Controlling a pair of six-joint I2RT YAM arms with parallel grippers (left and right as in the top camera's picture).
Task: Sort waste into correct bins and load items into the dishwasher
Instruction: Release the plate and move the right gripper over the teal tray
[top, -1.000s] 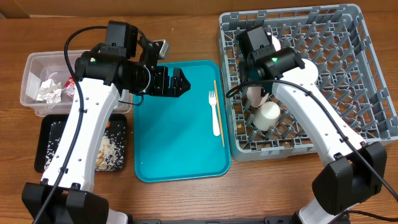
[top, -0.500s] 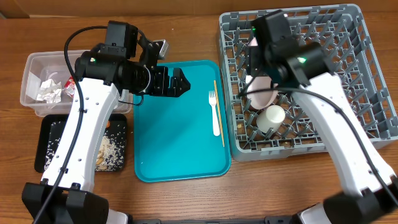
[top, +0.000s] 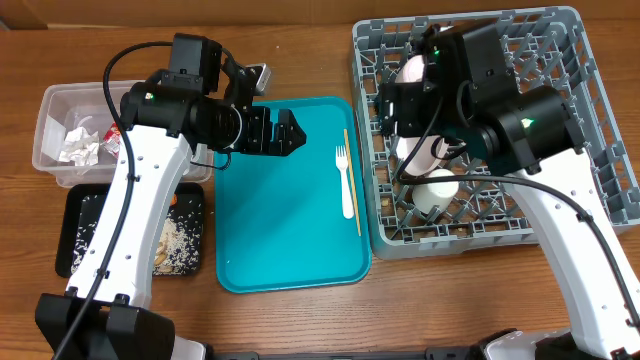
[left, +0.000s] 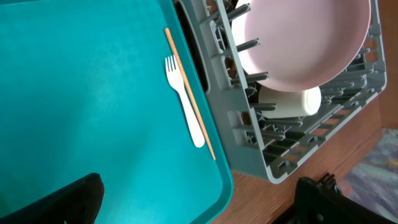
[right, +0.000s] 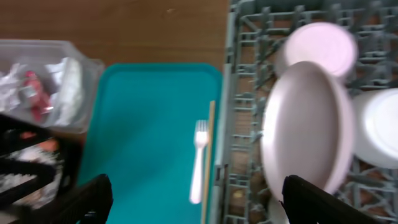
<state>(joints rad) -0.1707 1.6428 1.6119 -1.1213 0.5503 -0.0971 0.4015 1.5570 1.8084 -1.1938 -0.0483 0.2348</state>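
While the left tool (top: 292, 133) hangs spread, the right tool (right: 205, 198), seemingly spread, has lifted off the plate (right: 308, 124).

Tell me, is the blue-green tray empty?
Not empty. A white fork and a thin wooden stick lie side by side on the tray, near its right edge.

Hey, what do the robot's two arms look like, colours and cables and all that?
The left arm and right arm share white tubular links, chunky black joint housings, small green lights and thin black cables. The left claw and right claw are black.
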